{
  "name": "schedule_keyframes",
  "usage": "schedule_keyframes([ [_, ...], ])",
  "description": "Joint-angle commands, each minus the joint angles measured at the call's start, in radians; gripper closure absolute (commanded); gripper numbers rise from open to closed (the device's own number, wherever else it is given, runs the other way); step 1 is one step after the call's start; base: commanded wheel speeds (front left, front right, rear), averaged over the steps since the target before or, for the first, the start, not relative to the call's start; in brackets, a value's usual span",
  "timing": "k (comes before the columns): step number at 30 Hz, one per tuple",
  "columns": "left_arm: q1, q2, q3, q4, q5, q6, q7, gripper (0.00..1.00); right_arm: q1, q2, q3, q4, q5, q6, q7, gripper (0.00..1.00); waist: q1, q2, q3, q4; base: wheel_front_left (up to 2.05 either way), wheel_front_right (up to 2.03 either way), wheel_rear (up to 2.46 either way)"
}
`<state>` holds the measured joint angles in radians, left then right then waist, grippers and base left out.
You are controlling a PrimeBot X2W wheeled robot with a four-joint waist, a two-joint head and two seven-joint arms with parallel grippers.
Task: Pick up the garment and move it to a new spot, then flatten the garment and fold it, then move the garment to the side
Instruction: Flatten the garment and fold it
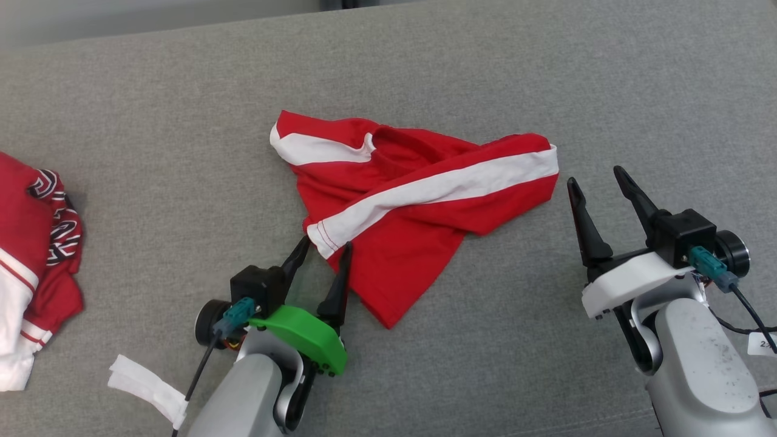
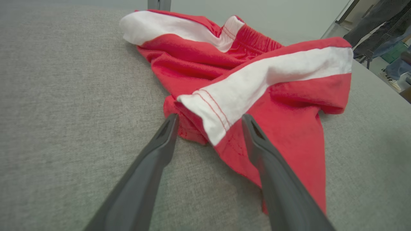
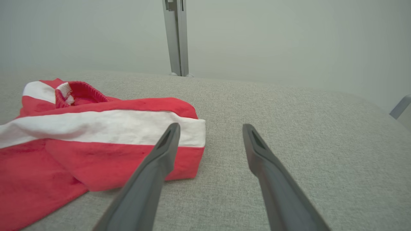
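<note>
L gripper (image 1: pixel 326 243) astride garment (image 1: pixel 425 209) hem corner

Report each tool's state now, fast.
Left tool: open, straddling the white-striped corner of the red garment, not gripping it.
Right tool: open, empty, just right of the garment.

Red garment (image 1: pixel 419 206) with white stripes on grey cloth surface (image 1: pixel 546 73).

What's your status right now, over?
Left gripper open, fingers astride hem of garment. Right gripper open, beside it, apart. Garment crumpled, unfolded. Other clothes far left, clear.
</note>
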<state>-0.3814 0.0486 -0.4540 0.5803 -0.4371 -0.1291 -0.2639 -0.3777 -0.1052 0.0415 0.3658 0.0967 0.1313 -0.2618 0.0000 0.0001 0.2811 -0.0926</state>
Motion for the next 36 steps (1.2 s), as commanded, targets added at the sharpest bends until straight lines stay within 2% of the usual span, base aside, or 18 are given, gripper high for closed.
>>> schedule_keyframes([
  [1,-0.021,0.005,-0.004,0.001,-0.011,-0.002,-0.001,0.42,0.006,0.003,-0.003,-0.005,-0.002,-0.001,-0.005,0.0,0.0,-0.0001,0.008,-0.006,0.0,0.0,0.0],
  [2,-0.029,0.005,-0.005,-0.007,-0.012,-0.002,-0.001,1.0,0.005,0.004,-0.004,-0.006,-0.002,-0.001,-0.005,0.0,0.0,-0.0001,0.01,-0.007,0.0,0.0,0.0],
  [6,-0.028,0.005,0.003,-0.024,-0.026,-0.002,-0.001,1.0,0.013,0.005,-0.013,-0.001,-0.007,-0.001,-0.005,0.0,0.0,-0.0001,0.002,0.002,0.0,0.0,0.0],
  [12,0.032,0.007,0.051,-0.079,-0.01,-0.002,-0.001,1.0,0.035,-0.002,-0.028,0.012,-0.004,-0.001,-0.005,0.0,0.0,-0.0001,-0.041,0.052,0.0,0.0,0.0],
  [21,0.126,0.061,0.204,-0.182,0.071,-0.002,-0.001,1.0,0.07,0.008,-0.022,0.018,0.004,-0.001,-0.005,0.0,0.0,-0.0001,-0.107,0.117,0.0,0.0,0.0],
  [28,0.168,0.073,0.318,-0.163,0.12,-0.002,-0.001,1.0,0.089,0.006,0.003,0.03,0.015,-0.001,-0.005,0.0,0.0,-0.0001,-0.129,0.131,0.0,0.0,0.0],
  [29,0.173,0.067,0.324,-0.154,0.124,-0.002,-0.001,0.71,0.089,0.005,0.013,0.032,0.018,-0.001,-0.005,0.0,0.0,-0.0001,-0.13,0.132,0.0,0.0,0.0],
  [30,0.175,0.062,0.33,-0.144,0.127,-0.002,-0.001,0.2,0.089,0.005,0.022,0.034,0.02,-0.001,-0.005,0.0,0.0,-0.0001,-0.131,0.132,0.0,0.0,0.0],
  [31,0.177,0.056,0.339,-0.131,0.131,-0.002,-0.001,0.0,0.089,0.004,0.033,0.035,0.022,-0.001,-0.005,0.0,0.0,-0.0001,-0.132,0.134,0.0,0.0,0.0],
  [36,0.178,0.029,0.384,-0.115,0.168,0.004,-0.001,0.0,0.078,0.009,0.124,0.028,0.044,-0.001,-0.005,0.0,0.0,-0.0001,-0.126,0.142,0.0,0.0,0.0],
])
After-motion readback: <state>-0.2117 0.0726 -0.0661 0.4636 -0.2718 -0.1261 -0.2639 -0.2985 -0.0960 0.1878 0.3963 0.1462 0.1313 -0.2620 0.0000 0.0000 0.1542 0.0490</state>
